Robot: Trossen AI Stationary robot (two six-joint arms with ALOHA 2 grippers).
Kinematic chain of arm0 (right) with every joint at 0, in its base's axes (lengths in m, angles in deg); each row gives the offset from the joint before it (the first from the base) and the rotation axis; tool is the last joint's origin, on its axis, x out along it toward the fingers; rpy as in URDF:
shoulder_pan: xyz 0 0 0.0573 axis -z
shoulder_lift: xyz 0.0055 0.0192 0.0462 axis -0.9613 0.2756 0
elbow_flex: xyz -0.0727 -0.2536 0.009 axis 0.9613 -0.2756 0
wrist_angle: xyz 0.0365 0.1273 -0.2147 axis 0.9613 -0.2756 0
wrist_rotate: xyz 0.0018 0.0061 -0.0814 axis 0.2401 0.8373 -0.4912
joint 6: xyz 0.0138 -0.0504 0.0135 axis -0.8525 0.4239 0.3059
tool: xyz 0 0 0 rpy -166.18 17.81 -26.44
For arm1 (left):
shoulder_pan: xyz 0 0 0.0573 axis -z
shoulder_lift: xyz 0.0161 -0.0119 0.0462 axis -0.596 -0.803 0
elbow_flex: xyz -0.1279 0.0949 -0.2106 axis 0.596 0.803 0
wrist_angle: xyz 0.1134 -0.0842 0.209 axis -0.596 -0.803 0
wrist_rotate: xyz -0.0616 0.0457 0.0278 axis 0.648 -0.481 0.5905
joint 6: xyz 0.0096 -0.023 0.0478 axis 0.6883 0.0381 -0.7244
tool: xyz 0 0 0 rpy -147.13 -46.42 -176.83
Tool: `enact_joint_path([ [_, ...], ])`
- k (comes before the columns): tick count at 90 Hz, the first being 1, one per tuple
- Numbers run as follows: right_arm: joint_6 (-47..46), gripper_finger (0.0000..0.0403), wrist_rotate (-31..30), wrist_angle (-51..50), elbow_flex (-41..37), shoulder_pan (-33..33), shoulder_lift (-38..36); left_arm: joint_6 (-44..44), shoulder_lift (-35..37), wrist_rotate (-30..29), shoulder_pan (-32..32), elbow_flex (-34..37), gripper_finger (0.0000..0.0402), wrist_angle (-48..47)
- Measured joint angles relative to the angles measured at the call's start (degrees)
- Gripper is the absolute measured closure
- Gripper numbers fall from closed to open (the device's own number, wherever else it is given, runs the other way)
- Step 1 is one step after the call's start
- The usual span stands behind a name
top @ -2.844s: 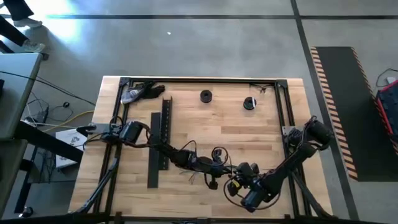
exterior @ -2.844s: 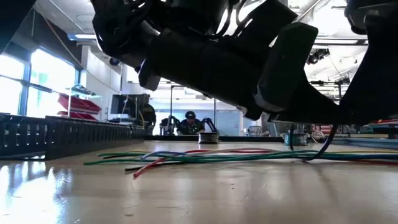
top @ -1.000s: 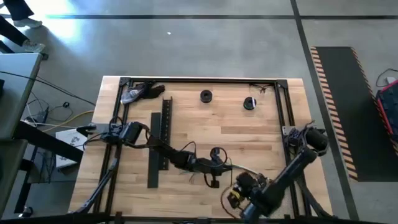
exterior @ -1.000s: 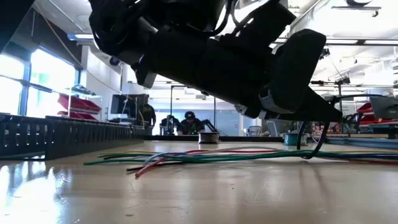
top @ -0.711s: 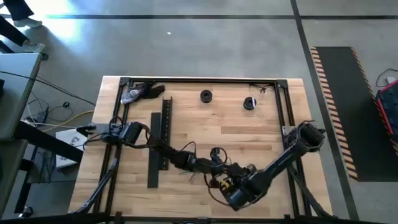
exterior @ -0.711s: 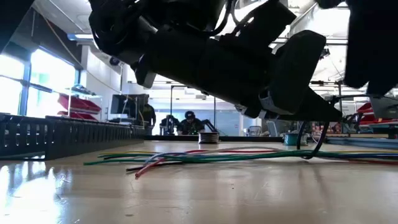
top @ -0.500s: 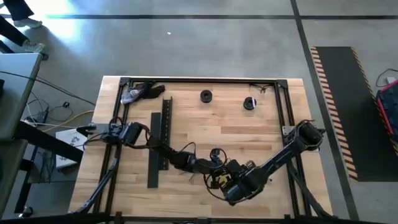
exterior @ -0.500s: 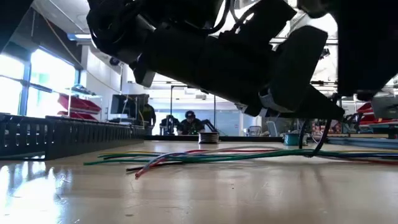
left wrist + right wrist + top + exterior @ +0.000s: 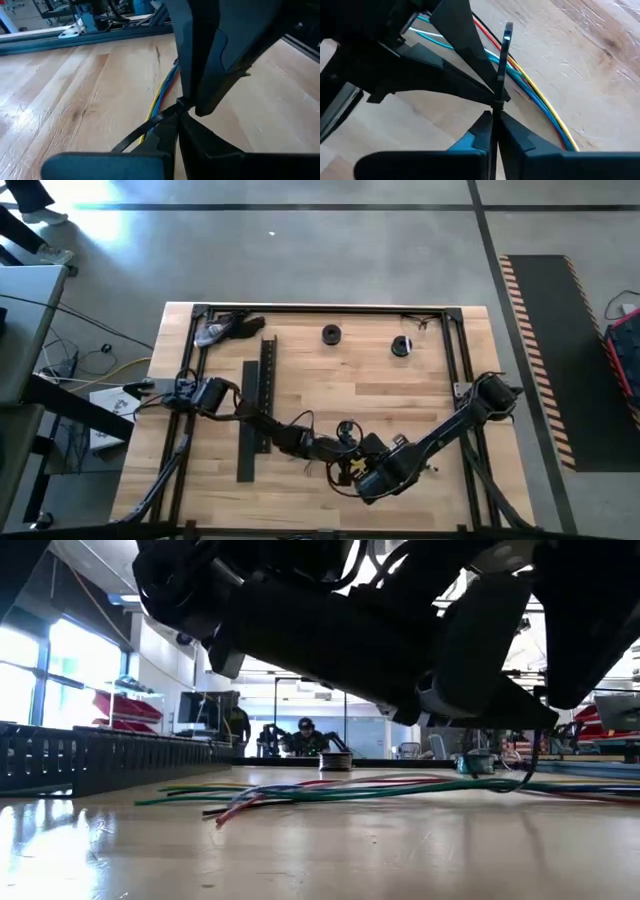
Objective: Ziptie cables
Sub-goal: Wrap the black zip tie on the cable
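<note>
Pinching black zip tie [image 9: 503, 60] in both grippers: right gripper [image 9: 494, 116] clamps strap; left gripper [image 9: 175, 112] clamps other end; looped around cables [image 9: 540, 105] at table's [image 9: 400, 395] near-centre, for cinching.

Arms: two, meeting at lower centre of the high view.
Hands: two, left hand [image 9: 338, 452], right hand [image 9: 352, 465].
Counter [image 9: 420, 395]: one.
Black channels [image 9: 267, 395]: two, left of centre.
Round spools [image 9: 331, 334]: two, upper centre.
Zip tie [image 9: 503, 60]: one.
Cables [image 9: 330, 790]: one bundle; strand count unclear.
</note>
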Motion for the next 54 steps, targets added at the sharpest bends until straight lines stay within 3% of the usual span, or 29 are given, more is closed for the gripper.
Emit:
enact_joint_path([
  [34,-11.8,0.0402,0.4,1.4,-0.1,-7.1,0.2,3.5,0.0,-0.2,-0.8,0.0,0.0401,0.2],
  [54,-19.4,0.0402,4.1,8.9,-0.1,-13.2,4.7,4.1,0.0,0.1,-1.3,0.0,0.0401,-0.1],
])
